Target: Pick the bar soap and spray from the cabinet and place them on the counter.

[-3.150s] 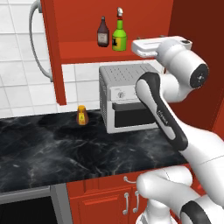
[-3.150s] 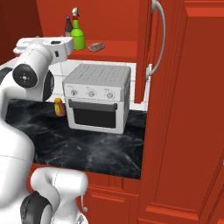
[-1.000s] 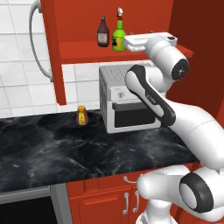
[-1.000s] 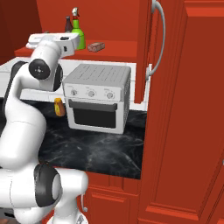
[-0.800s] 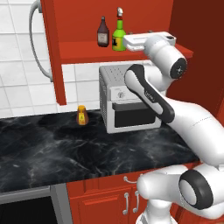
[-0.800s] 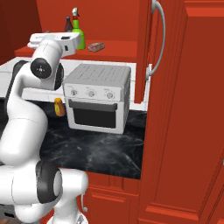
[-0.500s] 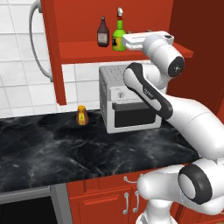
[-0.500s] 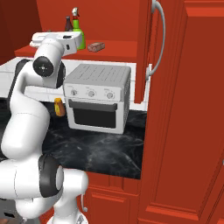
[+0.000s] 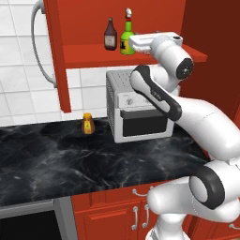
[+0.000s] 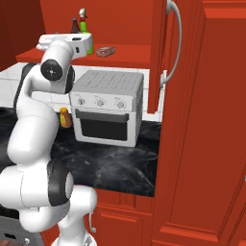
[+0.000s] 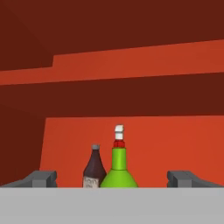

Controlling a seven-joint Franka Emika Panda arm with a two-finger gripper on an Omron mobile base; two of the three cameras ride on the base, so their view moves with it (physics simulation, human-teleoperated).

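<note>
The spray (image 9: 127, 39) is a green bottle with a white-and-red nozzle, upright on the red shelf of the cabinet (image 9: 84, 54). My gripper (image 9: 131, 43) is level with it, just to its right, and open. In the hand view the spray (image 11: 119, 168) stands centred between the two spread fingertips (image 11: 42, 178), a little way ahead of them. From the right base view the white hand covers the lower part of the spray (image 10: 84, 28), and the bar soap (image 10: 105, 51) lies flat on the shelf to the right of my gripper (image 10: 90, 44). Below runs the counter (image 9: 65, 159).
A dark brown bottle (image 9: 110, 39) stands close to the spray's left. A silver toaster oven (image 9: 140, 110) sits on the counter under the shelf, a small orange bottle (image 9: 87, 123) beside it. Open cabinet doors with curved handles (image 10: 175, 43) flank the shelf.
The hand has crept a little further along the shelf toward the spray; three seconds ago it was well to the spray's right. The jaws stayed open; nothing else moved.
</note>
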